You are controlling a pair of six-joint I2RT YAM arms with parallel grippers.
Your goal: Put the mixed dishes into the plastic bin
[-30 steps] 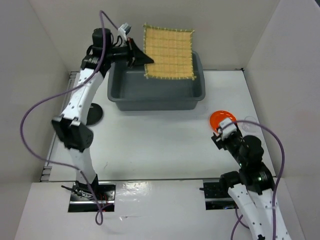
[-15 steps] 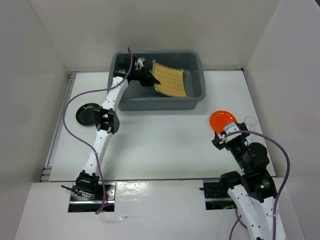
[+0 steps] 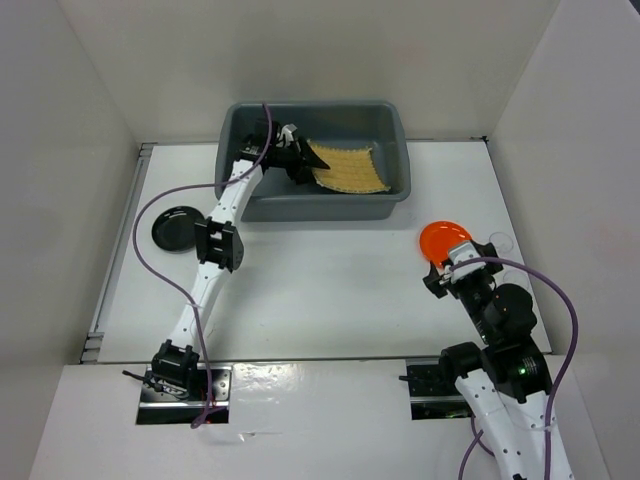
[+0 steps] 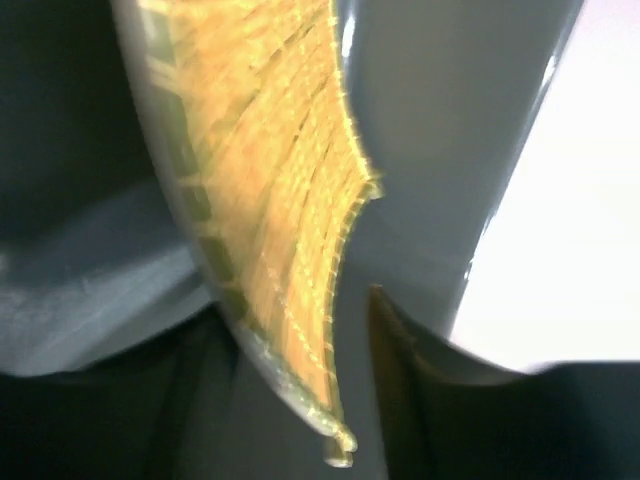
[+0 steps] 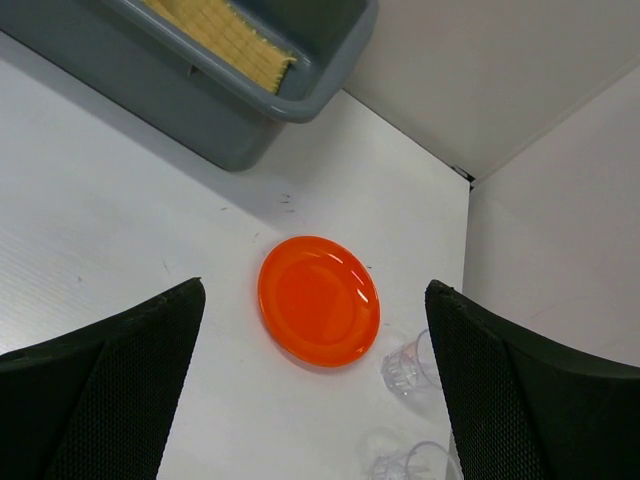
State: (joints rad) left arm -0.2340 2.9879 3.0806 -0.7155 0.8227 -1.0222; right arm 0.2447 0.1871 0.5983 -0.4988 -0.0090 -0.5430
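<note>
Top external: tabletop (image 3: pixel 320 285) with the grey-blue plastic bin (image 3: pixel 320 207) at its far side. Bamboo mat (image 3: pixel 352 170) is inside the bin, right half, bowed. Black plate (image 3: pixel 175 228) sits off the bin's front-left corner and orange plate (image 3: pixel 443 240) off its front-right. Left tool (image 3: pixel 305 163) is in the bin with its jaws apart; the mat edge is between them with a gap on one side. Right tool (image 3: pixel 443 270), past the orange plate from the bin, is spread wide and empty. Two clear glass cups (image 5: pixel 405 368) stand just beyond that plate.
</note>
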